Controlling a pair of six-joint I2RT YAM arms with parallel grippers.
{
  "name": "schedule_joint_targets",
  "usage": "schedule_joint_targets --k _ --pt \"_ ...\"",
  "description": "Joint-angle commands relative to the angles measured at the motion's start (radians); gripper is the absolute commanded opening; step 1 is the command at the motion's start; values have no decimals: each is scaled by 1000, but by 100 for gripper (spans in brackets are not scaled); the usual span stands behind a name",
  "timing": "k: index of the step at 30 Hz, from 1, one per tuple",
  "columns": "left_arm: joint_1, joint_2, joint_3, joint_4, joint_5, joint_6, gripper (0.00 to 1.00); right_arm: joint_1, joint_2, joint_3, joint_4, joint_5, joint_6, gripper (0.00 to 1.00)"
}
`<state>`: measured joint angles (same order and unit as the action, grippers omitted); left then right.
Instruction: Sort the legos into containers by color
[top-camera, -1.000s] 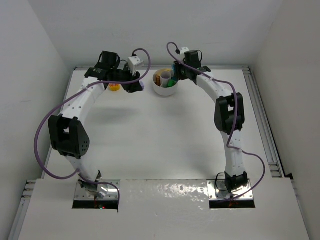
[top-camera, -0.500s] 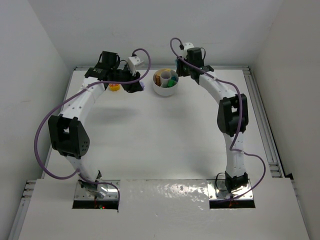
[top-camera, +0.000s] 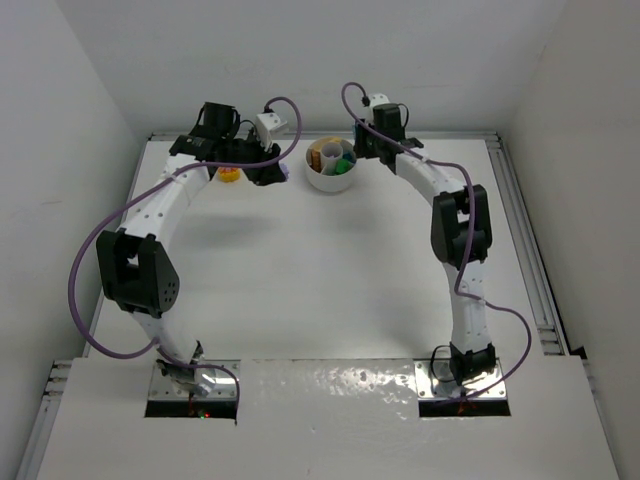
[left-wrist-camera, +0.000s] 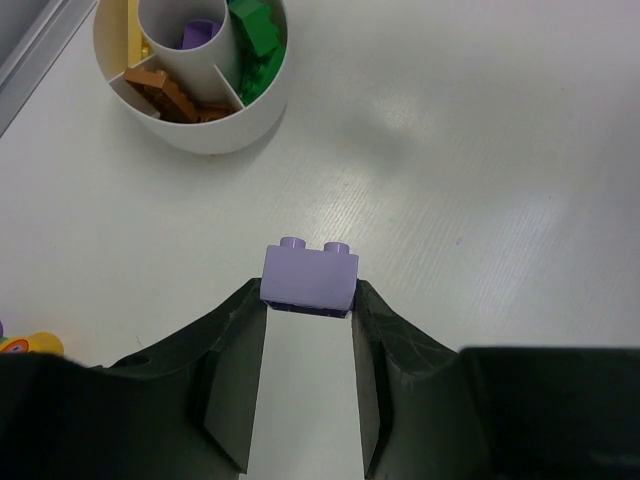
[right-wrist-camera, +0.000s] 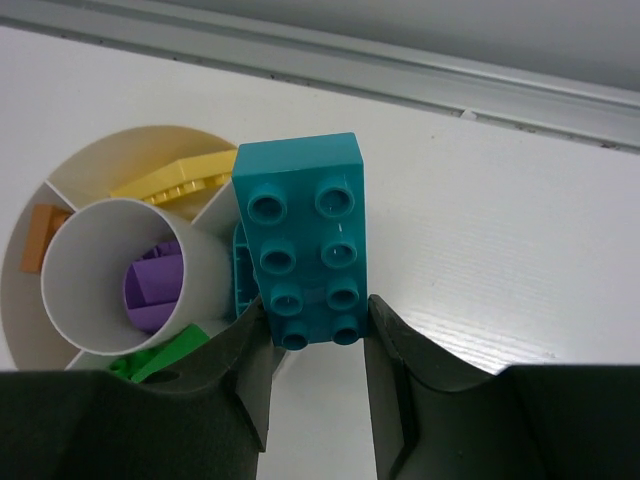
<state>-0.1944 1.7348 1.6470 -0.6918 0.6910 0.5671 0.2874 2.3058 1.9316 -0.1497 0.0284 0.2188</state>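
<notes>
The containers are the wedge sections of one round white dish (top-camera: 330, 182) at the back middle of the table. My left gripper (left-wrist-camera: 310, 295) is shut on a pale purple lego (left-wrist-camera: 310, 278) above the table, left of the dish (left-wrist-camera: 215, 135). My right gripper (right-wrist-camera: 315, 320) is shut on a teal eight-stud lego (right-wrist-camera: 303, 235), which hangs over the dish's right rim (right-wrist-camera: 130, 135). Inside the dish lie yellow (right-wrist-camera: 170, 180), orange (right-wrist-camera: 42, 238) and green legos (right-wrist-camera: 160, 355), purple ones (right-wrist-camera: 155, 285) in the centre cup, and another teal piece (right-wrist-camera: 240, 272) under the held one.
A yellow and orange lego (top-camera: 229, 174) lies on the table under my left wrist, and shows at the left wrist view's lower left (left-wrist-camera: 30, 345). A metal rail (right-wrist-camera: 400, 75) runs along the back edge just behind the dish. White walls close in the sides.
My right gripper has drawn back from over the dish toward its right rim, with the teal lego still in it. The left arm has not moved.
</notes>
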Motion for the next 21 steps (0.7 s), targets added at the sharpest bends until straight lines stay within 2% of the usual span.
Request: schedule_joint_targets --k 1,21 --pt "12 -24 11 20 15 -4 0 16 -23 -29 67 -15 24 0" --pt "12 -26 14 20 18 1 0 55 -154 -201 62 -18 39 0"
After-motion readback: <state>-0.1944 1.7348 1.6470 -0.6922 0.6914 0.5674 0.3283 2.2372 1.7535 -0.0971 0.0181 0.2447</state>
